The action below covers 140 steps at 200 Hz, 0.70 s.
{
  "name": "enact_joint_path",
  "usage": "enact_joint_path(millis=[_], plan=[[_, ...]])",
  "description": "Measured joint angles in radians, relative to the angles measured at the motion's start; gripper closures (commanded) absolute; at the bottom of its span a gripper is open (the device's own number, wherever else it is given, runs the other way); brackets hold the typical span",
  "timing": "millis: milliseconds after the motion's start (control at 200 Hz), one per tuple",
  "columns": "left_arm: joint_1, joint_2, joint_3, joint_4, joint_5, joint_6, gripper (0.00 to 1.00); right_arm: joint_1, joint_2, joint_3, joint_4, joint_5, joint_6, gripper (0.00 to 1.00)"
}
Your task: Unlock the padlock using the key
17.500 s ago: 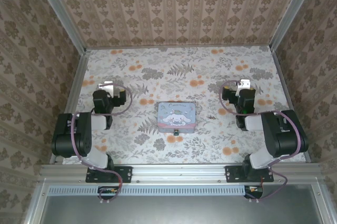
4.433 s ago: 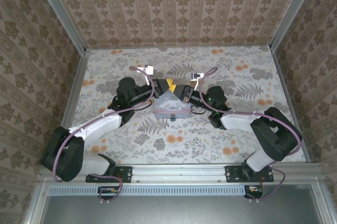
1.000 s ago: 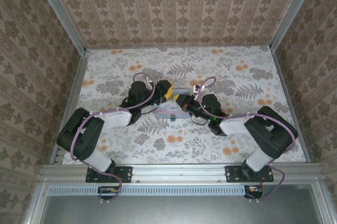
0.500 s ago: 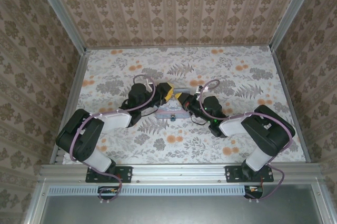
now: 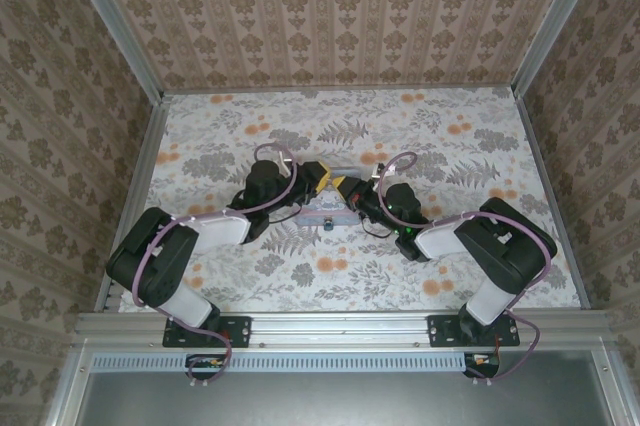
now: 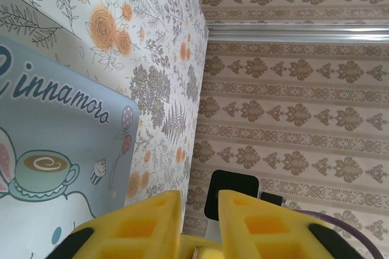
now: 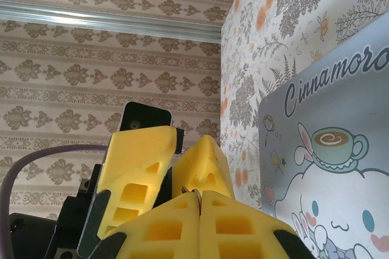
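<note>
My right gripper pinches a small silvery metal piece, probably the key; my left gripper stands narrowly parted. The tiny dark padlock lies nearward of both, at the near edge of the pastel rectangular tin.

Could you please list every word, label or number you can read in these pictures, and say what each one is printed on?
"Cinnamoro": cursive script across the tin lid, right wrist view; the word runs off the picture's right edge.
"innamoro": the same script on the same lid, left wrist view; the first letter is cut off at the left edge.
Top view: any lettering on the tin is too small to read.
</note>
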Motion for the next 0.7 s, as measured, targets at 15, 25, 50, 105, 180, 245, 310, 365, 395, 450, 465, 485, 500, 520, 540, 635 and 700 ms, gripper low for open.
enact_joint_path(millis=[15, 25, 50, 105, 180, 245, 310, 365, 395, 450, 465, 485, 500, 520, 540, 635, 700], plan=[[-0.001, 0.0, 0.0, 0.0, 0.0, 0.0, 0.79, 0.0, 0.001, 0.0, 0.002, 0.0, 0.002, 1.0], [-0.003, 0.0, 0.0, 0.0, 0.0, 0.0, 0.79, 0.0, 0.002, 0.0, 0.002, 0.0, 0.004, 1.0], [-0.004, 0.0, 0.0, 0.0, 0.0, 0.0, 0.79, 0.0, 0.002, 0.0, 0.003, 0.0, 0.005, 1.0], [-0.005, 0.0, 0.0, 0.0, -0.001, 0.0, 0.79, 0.0, 0.003, 0.0, 0.004, 0.0, 0.01, 1.0], [-0.008, 0.0, 0.0, 0.0, -0.005, 0.0, 0.82, 0.0, 0.003, 0.0, 0.007, 0.0, 0.012, 1.0], [-0.012, 0.0, 0.0, 0.0, -0.007, 0.002, 0.85, 0.0, 0.003, 0.0, 0.012, 0.0, 0.014, 1.0], [-0.015, 0.0, 0.0, 0.0, -0.008, 0.003, 0.87, 0.0, 0.003, 0.0, 0.018, 0.0, 0.014, 1.0], [-0.018, 0.0, 0.0, 0.0, -0.011, 0.005, 0.9, 0.0, 0.003, 0.0, 0.021, 0.0, 0.014, 1.0], [-0.018, 0.0, 0.0, 0.0, -0.011, 0.006, 0.92, 0.0, 0.003, 0.0, 0.022, 0.0, 0.014, 1.0], [-0.018, 0.0, 0.0, 0.0, -0.012, 0.01, 0.93, 0.0, 0.003, 0.0, 0.022, 0.0, 0.014, 1.0], [-0.018, 0.0, 0.0, 0.0, -0.012, 0.01, 0.94, 0.0, 0.003, 0.0, 0.022, 0.0, 0.015, 1.0], [-0.018, 0.0, 0.0, 0.0, -0.012, 0.011, 0.94, 0.0, 0.003, 0.0, 0.022, 0.0, 0.015, 1.0], [-0.018, 0.0, 0.0, 0.0, -0.012, 0.011, 0.96, 0.0, 0.003, 0.0, 0.022, 0.0, 0.015, 1.0], [-0.018, 0.0, 0.0, 0.0, -0.013, 0.011, 0.98, 0.0, 0.003, 0.0, 0.022, 0.0, 0.015, 1.0], [-0.018, 0.0, 0.0, 0.0, -0.014, 0.012, 1.0, 0.0, 0.003, 0.0, 0.022, 0.0, 0.015, 1.0], [-0.02, 0.0, 0.0, 0.0, -0.016, 0.018, 1.0, 0.0, 0.003, -0.001, 0.023, 0.002, 0.015, 1.0], [-0.02, -0.002, 0.0, -0.001, -0.019, 0.02, 1.0, 0.0, 0.002, -0.001, 0.023, 0.002, 0.015, 1.0]])
